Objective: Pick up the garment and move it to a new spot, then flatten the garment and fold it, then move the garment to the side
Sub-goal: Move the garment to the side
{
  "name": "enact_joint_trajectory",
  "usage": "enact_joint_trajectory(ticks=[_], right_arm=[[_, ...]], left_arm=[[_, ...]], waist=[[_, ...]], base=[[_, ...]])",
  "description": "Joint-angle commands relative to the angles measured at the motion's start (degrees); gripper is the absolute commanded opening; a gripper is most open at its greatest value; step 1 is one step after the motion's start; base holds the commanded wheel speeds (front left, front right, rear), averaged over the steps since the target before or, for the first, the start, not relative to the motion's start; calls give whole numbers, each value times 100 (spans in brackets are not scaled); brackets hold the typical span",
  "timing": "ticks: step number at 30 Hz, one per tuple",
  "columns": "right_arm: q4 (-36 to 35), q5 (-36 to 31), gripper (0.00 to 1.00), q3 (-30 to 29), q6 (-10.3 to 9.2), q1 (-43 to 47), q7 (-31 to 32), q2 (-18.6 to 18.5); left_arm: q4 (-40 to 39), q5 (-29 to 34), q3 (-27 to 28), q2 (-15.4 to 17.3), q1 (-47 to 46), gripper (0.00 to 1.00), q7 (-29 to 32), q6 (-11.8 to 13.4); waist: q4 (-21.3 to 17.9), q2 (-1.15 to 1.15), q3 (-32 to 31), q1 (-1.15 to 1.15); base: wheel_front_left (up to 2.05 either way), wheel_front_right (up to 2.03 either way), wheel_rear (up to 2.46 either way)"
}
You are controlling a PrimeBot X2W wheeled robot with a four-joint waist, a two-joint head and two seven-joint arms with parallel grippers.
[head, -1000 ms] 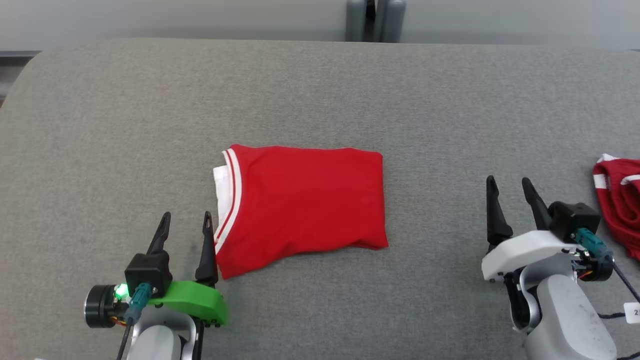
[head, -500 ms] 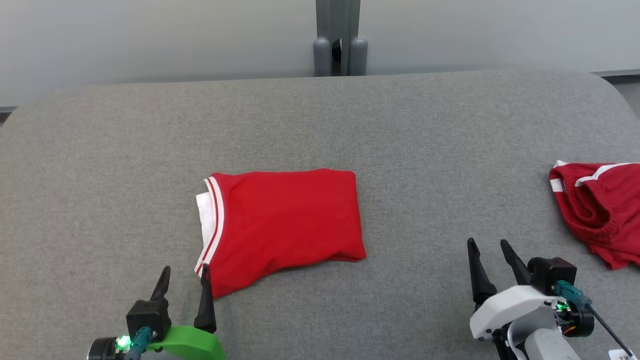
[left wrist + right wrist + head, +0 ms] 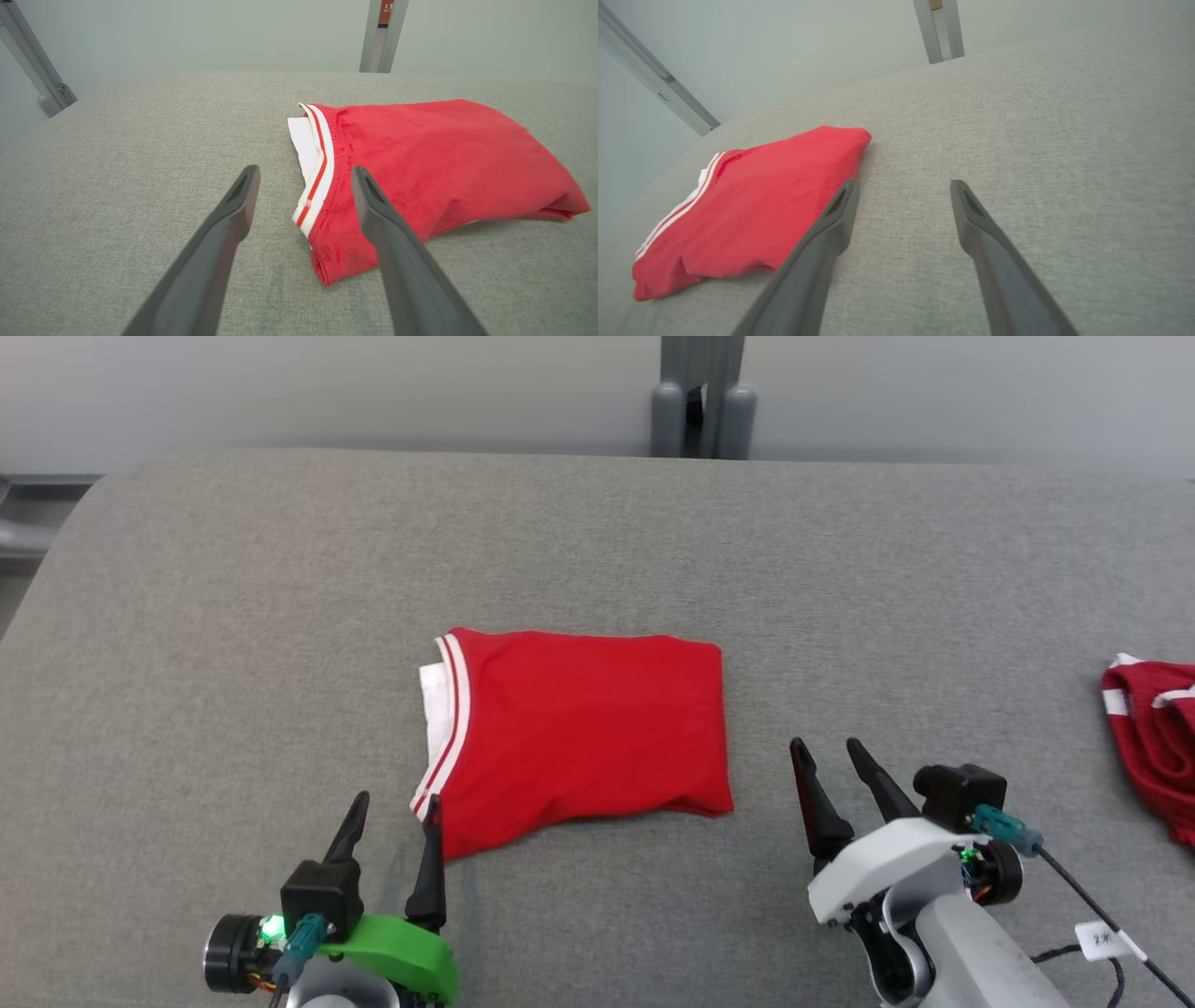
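Spreading across the head view, a grey fabric-covered table (image 3: 597, 541) carries a folded red garment (image 3: 588, 728) at its centre, flanked by the robot's two grippers.

The garment lies flat as a roughly rectangular packet, its long sides running from 9 to 3 o'clock. A white band with a thin red stripe trims its 9 o'clock edge, and a white inner layer peeks out from under that band. The top surface is smooth, with light creasing along the near edge, and the corner at 7 o'clock juts toward the robot.

A second red garment (image 3: 1153, 747), crumpled and marked with white stripes, sits at 3 o'clock on the table's edge of the picture, well apart from the folded one.

The right gripper (image 3: 823, 743) is at 4 o'clock from the folded garment, near its corner but clear of it, over bare table, its two dark fingers spread apart and holding nothing.

The left gripper (image 3: 397, 798) is at 7 o'clock, fingers likewise parted and empty. The jutting corner lies between them in the left wrist view, with the right finger over the red cloth; contact cannot be judged.

A grey post (image 3: 700, 397) stands beyond the table at 12 o'clock, and a small white tag (image 3: 1102, 940) hangs on the right arm's cable at 4 o'clock.
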Motion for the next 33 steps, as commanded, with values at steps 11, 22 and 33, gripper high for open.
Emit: enact_joint_trajectory(ticks=[11, 22, 33], right_arm=[[1294, 827, 100, 418, -2, -1103, -15, -26], [1188, 1045, 0, 507, -1, -1127, 0, -12], [334, 899, 0, 379, -5, -816, -15, -21]], left_arm=[[60, -211, -261, 19, -152, 100, 1, 54], [14, -119, -106, 20, -104, 100, 1, -36], [2, -51, -347, 24, -563, 100, 2, -160]], waist=[[1448, 0, 712, 0], [1053, 0, 656, 0], [-834, 0, 488, 0]], base=[[0, 0, 0], [0, 0, 0], [0, 0, 0]])
